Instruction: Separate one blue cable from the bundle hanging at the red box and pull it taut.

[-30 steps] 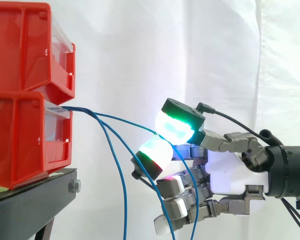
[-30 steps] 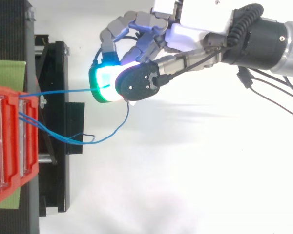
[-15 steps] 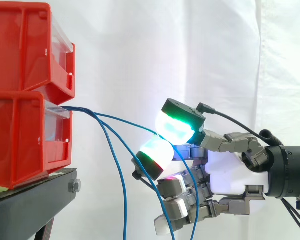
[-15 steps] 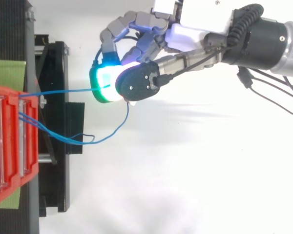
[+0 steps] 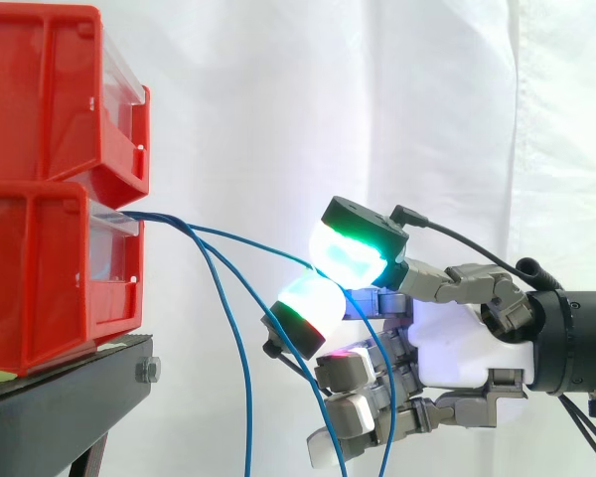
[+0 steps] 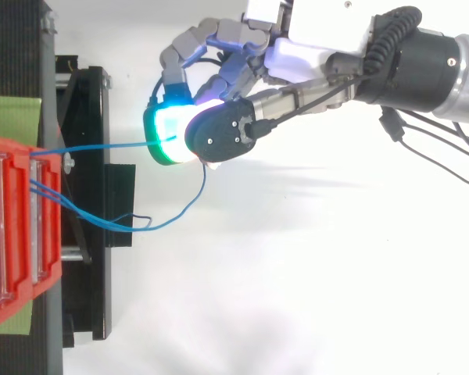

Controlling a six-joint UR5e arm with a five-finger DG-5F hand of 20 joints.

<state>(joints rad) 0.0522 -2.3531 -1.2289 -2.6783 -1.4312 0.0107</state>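
The hand comes in from the right edge of the side view and sits low in the right half of the frame. It is grasping one blue cable. Two glowing fingertips are closed together on the cable just left of frame centre. The upper pad shows green and white, and the lower one white with a green and red rim. The remaining fingers curl below the palm, toward the bottom edge.

The held cable leaves the front of the lower red bin at mid-left. It slopes gently down to the pinch in a nearly straight line with a slight bow. In the top view it runs almost level from the bin at the left edge to the pads, with the hand at upper centre.

The other cables leave the same bin front and drop slack toward the bottom edge. One passes just beside the curled lower fingers.

A second red bin is stacked on the first in the upper left. Both rest on a black stand at lower left, before a white curtain.
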